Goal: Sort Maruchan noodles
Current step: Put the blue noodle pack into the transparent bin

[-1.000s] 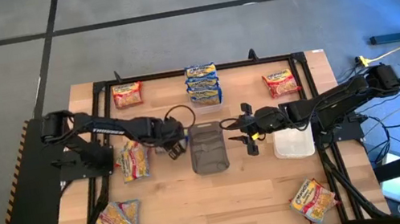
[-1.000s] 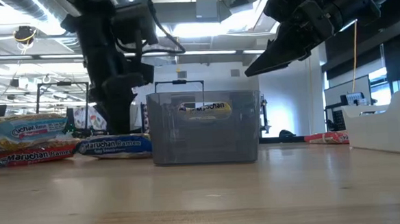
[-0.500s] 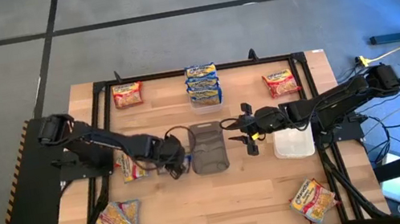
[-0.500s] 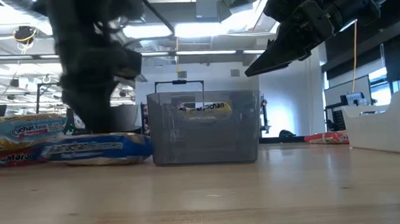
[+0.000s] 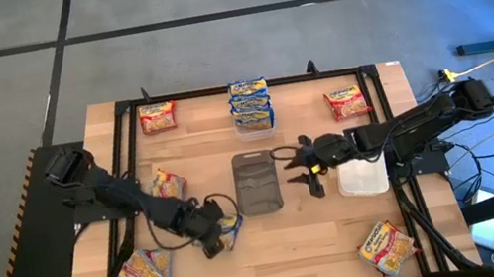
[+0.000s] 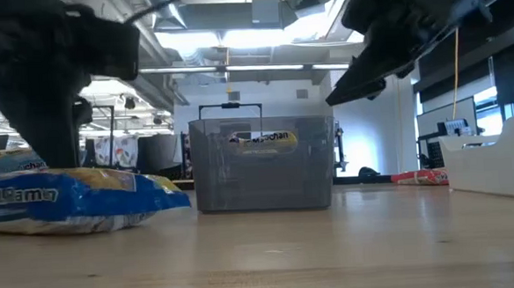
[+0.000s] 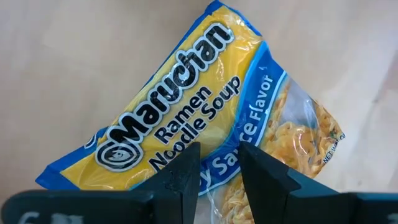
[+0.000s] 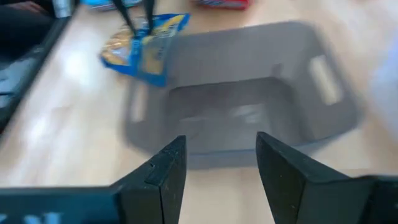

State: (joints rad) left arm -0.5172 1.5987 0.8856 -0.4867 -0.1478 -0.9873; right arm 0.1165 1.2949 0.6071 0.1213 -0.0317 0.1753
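My left gripper [image 5: 217, 238] is shut on a yellow-and-blue Maruchan packet [image 5: 231, 227] near the table's front, left of centre; the low view shows that packet large at the left [image 6: 75, 199]. My right gripper [image 5: 303, 165] hangs open just right of the dark grey bin [image 5: 257, 182], above the table [image 6: 347, 91]. A stack of blue-accented packets [image 5: 250, 104] lies at the far edge. Red-orange packets lie flat at the far left [image 5: 157, 117], far right [image 5: 346, 101], left [image 5: 166, 184], near left [image 5: 145, 276] and near right [image 5: 387, 246]. My left gripper [image 7: 219, 149] pinches the blue-and-yellow packet between its two fingers, on the blue band along one long side [image 7: 219, 163], about midway along it. The fingers [image 7: 186, 171] come from above, slanting down. In the low view the packet's underside [image 6: 85, 225] seems to lie on the table.
A clear plastic tub [image 5: 364, 176] sits right of the bin, under my right arm. The bin [image 6: 263, 166] stands upright at the table's centre. Bare wood [image 5: 294, 241] stretches between the held packet and the near-right packet.
My left gripper has travelled from beside the bin's left side toward the table's near edge, taking the blue-and-yellow packet along. The packet now sits much closer to the low camera. The right arm has stayed almost where it was.
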